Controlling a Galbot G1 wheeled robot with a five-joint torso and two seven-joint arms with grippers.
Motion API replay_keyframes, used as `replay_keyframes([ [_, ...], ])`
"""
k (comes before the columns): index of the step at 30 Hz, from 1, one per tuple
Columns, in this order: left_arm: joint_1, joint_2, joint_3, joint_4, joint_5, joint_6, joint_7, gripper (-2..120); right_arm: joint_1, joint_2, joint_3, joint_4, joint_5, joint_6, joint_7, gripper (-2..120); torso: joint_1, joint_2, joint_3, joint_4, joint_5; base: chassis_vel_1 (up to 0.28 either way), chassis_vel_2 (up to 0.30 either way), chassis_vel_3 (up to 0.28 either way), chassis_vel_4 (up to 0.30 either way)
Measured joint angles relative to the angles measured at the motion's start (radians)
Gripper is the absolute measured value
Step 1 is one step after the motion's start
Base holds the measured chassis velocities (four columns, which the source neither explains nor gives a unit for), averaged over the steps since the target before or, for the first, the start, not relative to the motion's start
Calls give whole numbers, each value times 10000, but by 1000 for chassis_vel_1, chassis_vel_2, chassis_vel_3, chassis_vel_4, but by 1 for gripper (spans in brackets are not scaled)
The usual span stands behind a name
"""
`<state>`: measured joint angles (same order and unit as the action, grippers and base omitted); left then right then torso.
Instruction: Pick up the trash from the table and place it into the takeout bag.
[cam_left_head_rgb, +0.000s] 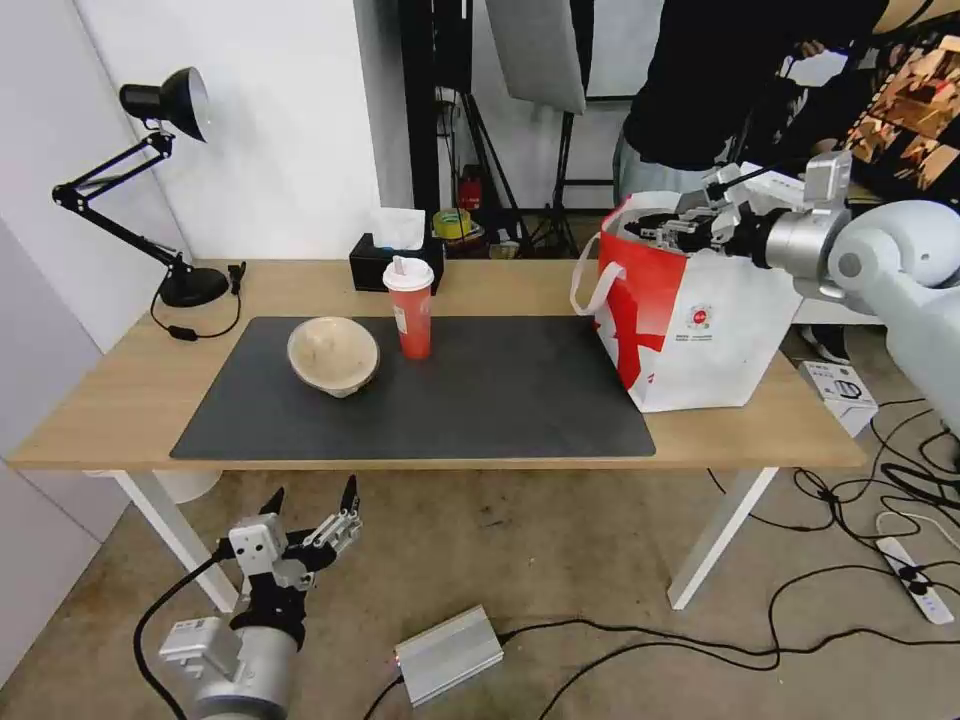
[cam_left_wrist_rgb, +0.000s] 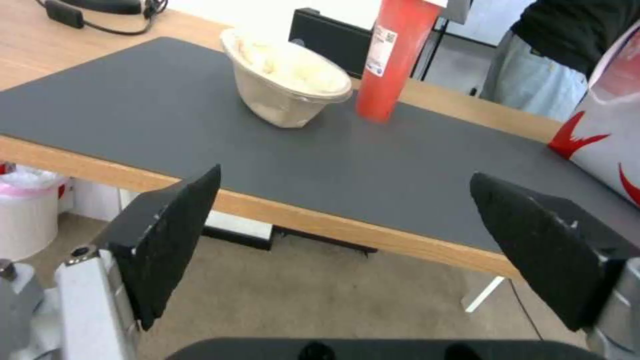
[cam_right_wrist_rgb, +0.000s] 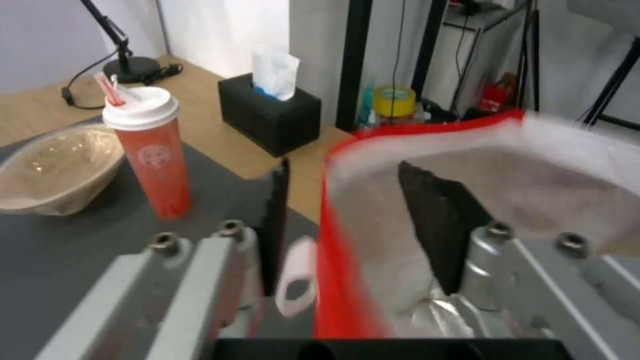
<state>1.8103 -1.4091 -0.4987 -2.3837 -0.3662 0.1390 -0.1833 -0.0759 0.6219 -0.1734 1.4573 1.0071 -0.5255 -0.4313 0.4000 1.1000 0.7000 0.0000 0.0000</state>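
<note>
**What is hidden, cropped or blurred**

In the head view, the inside of the takeout bag (cam_left_head_rgb: 690, 330) is hidden by its own walls, and the right gripper (cam_left_head_rgb: 650, 228) at the bag's mouth is partly masked by the red rim. In the right wrist view the bag's near edge is smeared with blur, so its lining is hard to read. In the left wrist view the tall red cup (cam_left_wrist_rgb: 393, 60) is cut off at the top edge, its lid out of frame, and the bag is cropped by the side edge. The counter (cam_left_head_rgb: 120, 400) hides the floor behind it.
</note>
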Motion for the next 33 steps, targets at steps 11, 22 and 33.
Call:
replay_keyframes([
  [11, 26, -37, 75, 5, 39, -2, 0, 100, 26, -79, 10, 46, -22, 22, 53, 89, 0, 0, 0, -1, 0, 0, 0, 0, 0],
  [22, 40, -67, 62, -3, 54, -13, 0, 100, -1, -47, 64, 92, -41, 48, 78, 100, 0, 0, 0, 0, 0, 0, 0, 0, 0],
  [33, 6, -5, -39, -41, 41, -14, 0, 100, -447, -73, 192, 768, 535, 1763, 1121, 100, 0, 0, -1, 0, -1, 0, 0, 0, 0],
])
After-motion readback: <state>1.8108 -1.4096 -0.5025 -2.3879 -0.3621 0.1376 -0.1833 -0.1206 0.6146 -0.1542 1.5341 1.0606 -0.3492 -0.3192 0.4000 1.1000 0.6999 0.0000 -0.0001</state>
